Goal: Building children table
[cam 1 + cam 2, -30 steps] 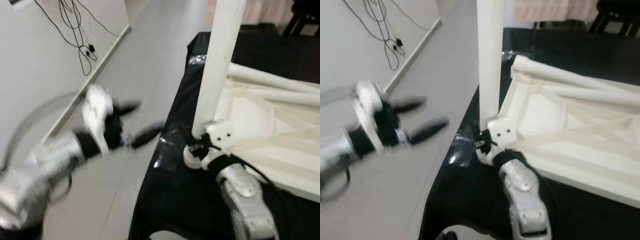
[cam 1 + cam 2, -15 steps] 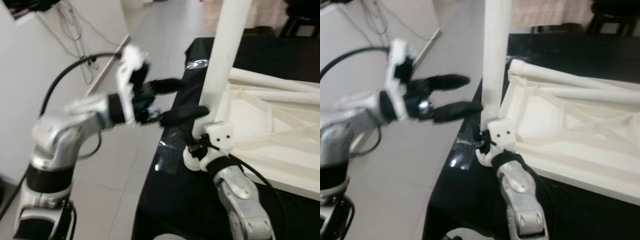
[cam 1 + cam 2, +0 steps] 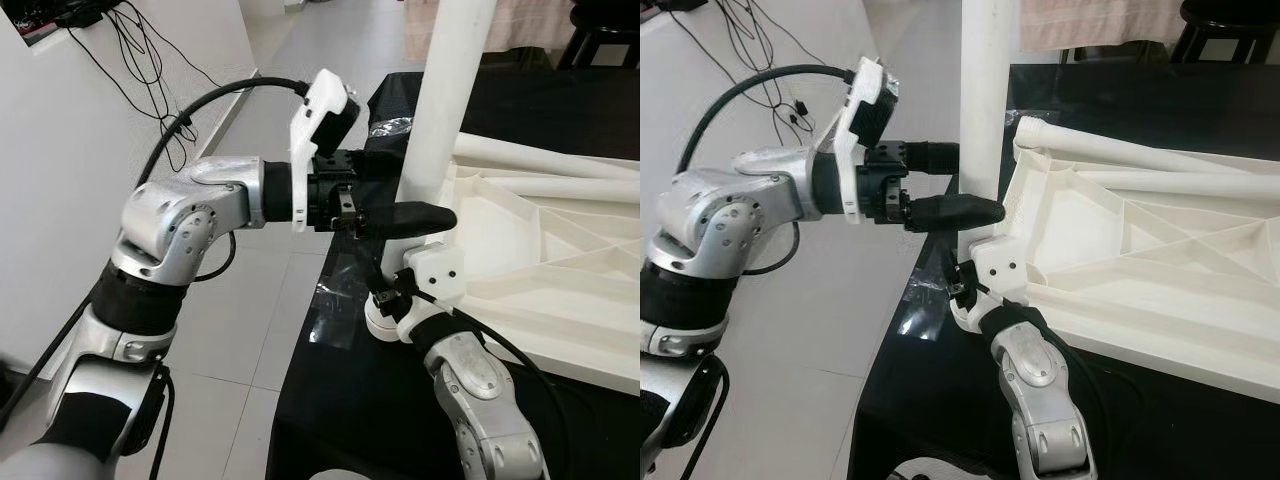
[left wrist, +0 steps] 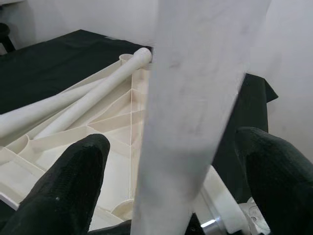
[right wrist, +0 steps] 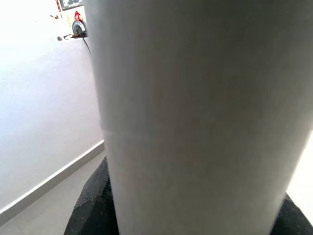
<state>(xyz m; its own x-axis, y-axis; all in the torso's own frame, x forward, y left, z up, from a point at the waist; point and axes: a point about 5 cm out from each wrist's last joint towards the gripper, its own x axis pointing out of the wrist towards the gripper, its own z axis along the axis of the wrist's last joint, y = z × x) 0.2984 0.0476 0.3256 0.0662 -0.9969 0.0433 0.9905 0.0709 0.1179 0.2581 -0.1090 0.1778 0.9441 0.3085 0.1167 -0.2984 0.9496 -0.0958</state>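
White plastic tabletop [image 3: 1140, 270] lies upside down on a black cloth [image 3: 940, 400] that covers the work surface, ribbed underside up, two loose legs [image 3: 1140, 165] lying across it near the far edge. One leg [image 3: 440, 110] stands upright at the near-left corner of the tabletop, on the cloth beside it, not in the corner socket [image 3: 432, 272]. Left gripper [image 3: 405, 195] reaches in from the left at mid-height of the upright leg, fingers spread, one finger [image 3: 405, 216] in front of the leg and the other behind it; left wrist view shows a black fingertip on each side of the leg with gaps between pads and leg, so open around it, not clamped. Right gripper [image 3: 965, 285] sits at the foot of the leg by the socket, silver forearm [image 3: 1040, 400] coming up from below over the cloth; right wrist view has the leg right up against the camera between the dark fingers, cannot tell whether they are closed on it. Grey tiled floor [image 3: 260, 320] left of the cloth, white wall with hanging black cables [image 3: 150, 60] beyond.
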